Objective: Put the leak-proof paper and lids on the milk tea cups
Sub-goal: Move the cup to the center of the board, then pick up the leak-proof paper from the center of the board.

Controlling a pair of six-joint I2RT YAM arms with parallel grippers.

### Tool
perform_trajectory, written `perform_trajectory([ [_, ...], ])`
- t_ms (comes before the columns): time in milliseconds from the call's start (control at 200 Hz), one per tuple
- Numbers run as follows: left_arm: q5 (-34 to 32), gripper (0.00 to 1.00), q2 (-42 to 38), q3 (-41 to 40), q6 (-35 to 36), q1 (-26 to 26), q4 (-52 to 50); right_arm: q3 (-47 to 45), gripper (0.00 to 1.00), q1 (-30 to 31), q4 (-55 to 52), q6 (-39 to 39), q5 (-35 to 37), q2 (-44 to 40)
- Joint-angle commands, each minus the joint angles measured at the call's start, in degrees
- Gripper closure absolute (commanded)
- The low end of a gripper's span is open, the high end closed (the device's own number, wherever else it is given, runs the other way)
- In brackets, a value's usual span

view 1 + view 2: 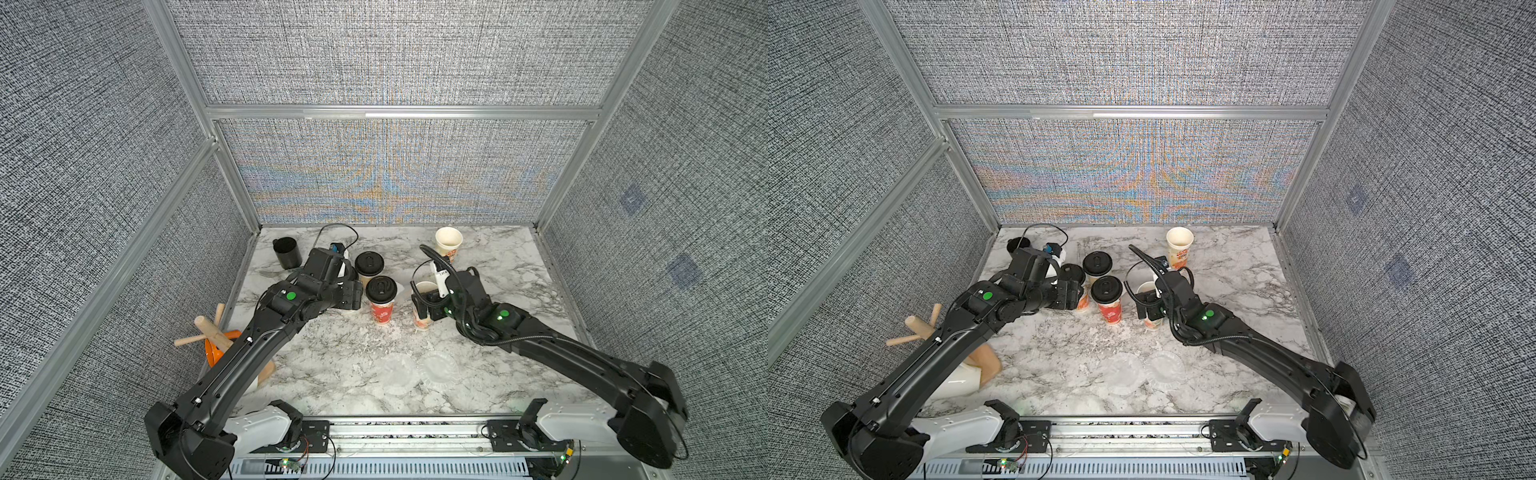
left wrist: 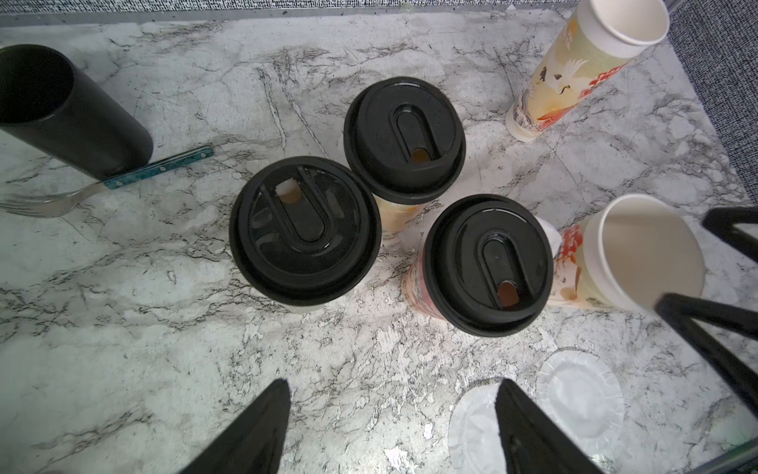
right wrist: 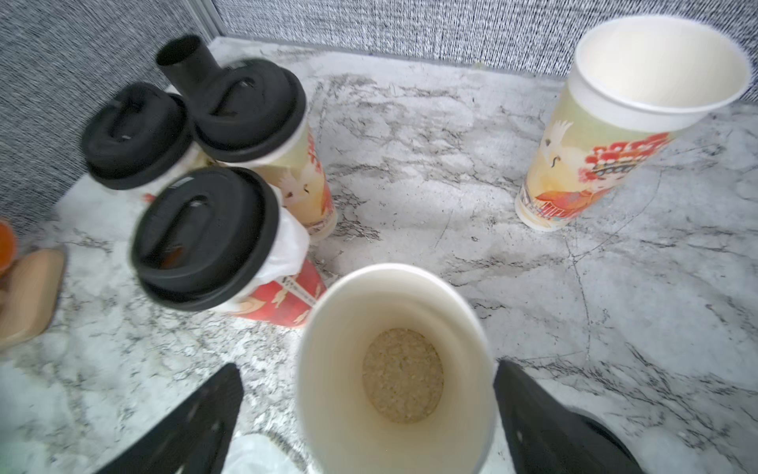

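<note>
Within the spread right hand, a milk tea cup stands upright.

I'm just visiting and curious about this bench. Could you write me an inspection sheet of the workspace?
Surface: white-and-grey marble-patterned tabletop.
Job's things: five tall printed paper cups; three wear black plastic lids, two stand open; two translucent round crinkled paper sheets lie flat in front.
Clutter: short plain black cup, metal fork, wooden pegs and an orange item at the left edge.
Grippers: left gripper open, empty, by the lidded cups; right gripper open, astride one open cup.
Cables: black cable loop behind the left wrist; ribbed black hose on the right arm.
Surroundings: grey woven wall panels in aluminium frames.
</note>
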Motion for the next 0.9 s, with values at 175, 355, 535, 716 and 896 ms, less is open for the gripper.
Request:
perform_trajectory([
  [175,2.4,0.18,-1.3,-0.7,0.2,0.0,0.3,-6.3,0.09,1.4,-28.5,22.7,1.1,-13.2],
  [355,4.7,0.18,-1.9,-1.4,-0.1,0.0,0.4,-20.3,0.26,1.5,-25.5,31.2,-10.0,-15.3],
  [535,5.1,0.18,-2.8,-2.2,0.5,0.0,0.6,-27.6,0.37,1.5,-14.2,35.7,-14.4,-13.8],
  [716,5.2,0.19,-2.7,-2.9,0.6,0.0,0.6,-26.1,0.44,1.5,-12.4,35.4,-13.0,-6.8],
  [896,6.5,0.19,-2.8,-3.5,0.9,0.0,1.1,-24.2,0.5,2.3,-15.4,35.2,-9.9,-0.5],
])
